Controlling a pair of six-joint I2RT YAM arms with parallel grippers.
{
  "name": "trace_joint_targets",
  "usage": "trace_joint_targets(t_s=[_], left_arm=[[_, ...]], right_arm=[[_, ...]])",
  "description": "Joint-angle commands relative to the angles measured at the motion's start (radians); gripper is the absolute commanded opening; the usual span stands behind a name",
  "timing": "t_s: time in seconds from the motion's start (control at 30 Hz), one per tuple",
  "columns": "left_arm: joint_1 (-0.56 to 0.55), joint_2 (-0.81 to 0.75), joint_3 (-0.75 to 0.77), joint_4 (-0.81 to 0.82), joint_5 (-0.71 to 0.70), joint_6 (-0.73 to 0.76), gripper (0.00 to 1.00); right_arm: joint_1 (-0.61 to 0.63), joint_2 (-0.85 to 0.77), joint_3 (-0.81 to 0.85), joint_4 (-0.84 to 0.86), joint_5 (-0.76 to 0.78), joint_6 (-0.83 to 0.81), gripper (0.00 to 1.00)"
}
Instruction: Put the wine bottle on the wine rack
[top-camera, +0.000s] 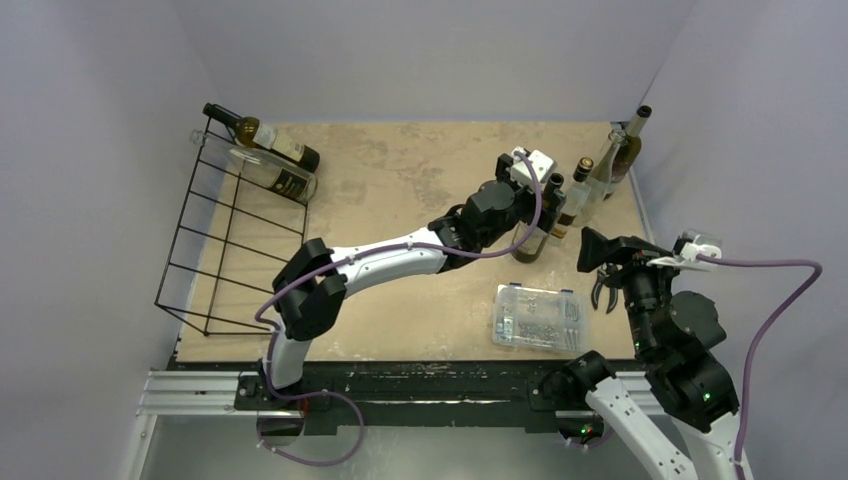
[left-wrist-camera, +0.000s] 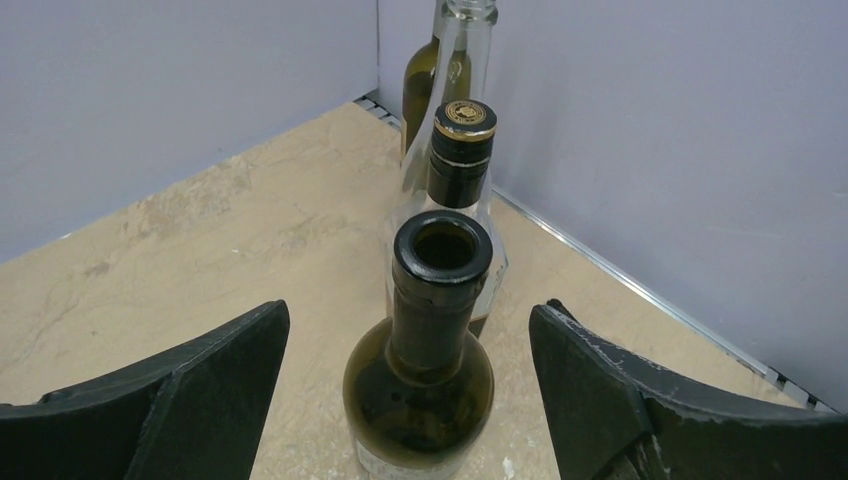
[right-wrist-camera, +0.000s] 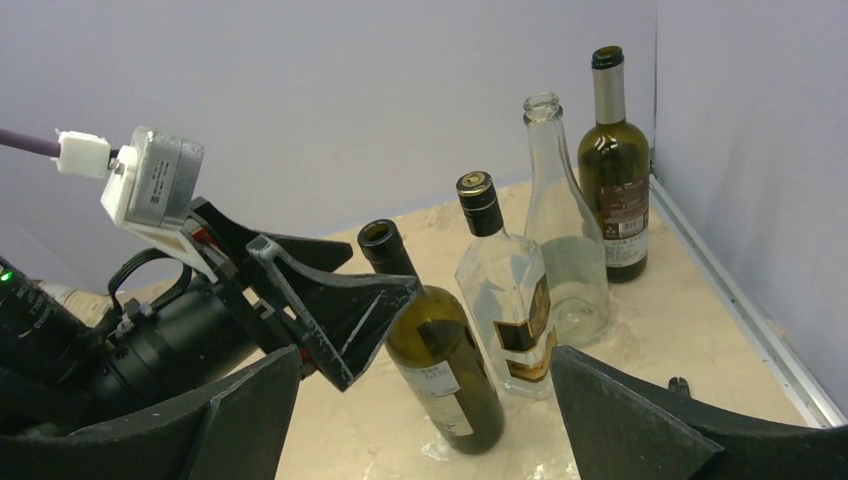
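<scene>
Left gripper (left-wrist-camera: 410, 312) wide around wine bottle (left-wrist-camera: 420, 395)

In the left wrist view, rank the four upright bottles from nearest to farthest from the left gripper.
1. Open-necked dark bottle, centre foreground.
2. Black-capped clear bottle, just behind.
3. Tall clear bottle, farther back.
4. Olive bottle, in the corner.

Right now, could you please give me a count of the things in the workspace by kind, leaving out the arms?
Standing bottles: 4
Bottles on the rack: 2
Wine rack: 1
Clear plastic box: 1
Pliers: 1
Total: 9
</scene>
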Motion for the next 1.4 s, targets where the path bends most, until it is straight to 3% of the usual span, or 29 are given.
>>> trace_joint_targets(t_s=[0.0, 0.27, 0.7, 0.93, 1.07, 1.37], left_arm=[[0.000, 0.037, 0.084, 0.066, -0.041, 0.015, 0.87], [0.000, 0.084, 0.123, 0.068, -0.068, 0.007, 0.72], [0.006, 0.142, 0.163, 0.086, -0.086, 0.005, 0.68], [0.016, 0.177, 0.232, 0.042, -0.056, -0.027, 0.52], [0.017, 0.173, 0.263, -0.018, -0.029, -0.018, 0.31], [0.029, 0.041, 0.152, -0.062, -0.070, -0.003, 0.03]], right_arm=[[0.010, -0.030, -0.011, 0.058, 0.028, -0.033, 0.99], [0.016, -0.019, -0.017, 0.072, 0.006, -0.041, 0.99], [0.015, 0.003, -0.019, 0.080, 0.001, -0.049, 0.99], [0.018, 0.022, -0.018, 0.076, -0.001, -0.047, 0.99], [0.016, 0.025, -0.015, 0.077, 0.006, -0.047, 0.99], [0.017, 0.027, -0.016, 0.074, 0.010, -0.047, 0.99]])
